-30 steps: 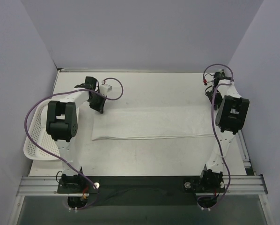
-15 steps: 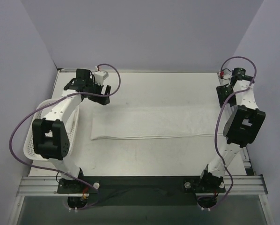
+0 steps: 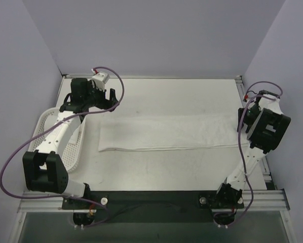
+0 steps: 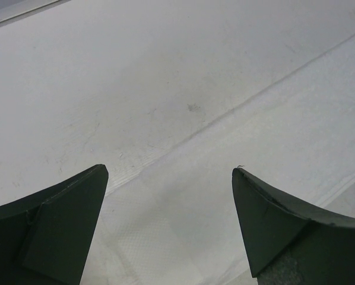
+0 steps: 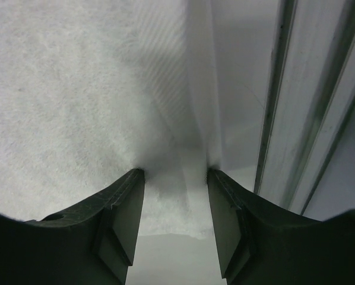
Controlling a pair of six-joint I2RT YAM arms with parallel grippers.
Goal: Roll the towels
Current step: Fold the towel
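Observation:
A white towel [image 3: 166, 132], folded into a long strip, lies flat across the middle of the table. My left gripper [image 3: 110, 97] hovers just beyond its far left corner. In the left wrist view this gripper [image 4: 170, 171] is wide open and empty, with the towel [image 4: 189, 231] below it. My right gripper [image 3: 243, 119] is down at the towel's right end. In the right wrist view its jaws [image 5: 174, 172] stand partly apart. Both tips rest on the towel [image 5: 76, 89], and the short end edge lies loose between them.
A white mesh basket [image 3: 34, 147] sits at the table's left edge, under the left arm. A metal rail [image 5: 284, 89] runs along the table's right edge close beside the right fingers. Purple walls enclose the back and both sides.
The left gripper opened, let go of the towel's far left corner and pulled back toward the far left. The right arm swung forward from the back right corner to the towel's right end.

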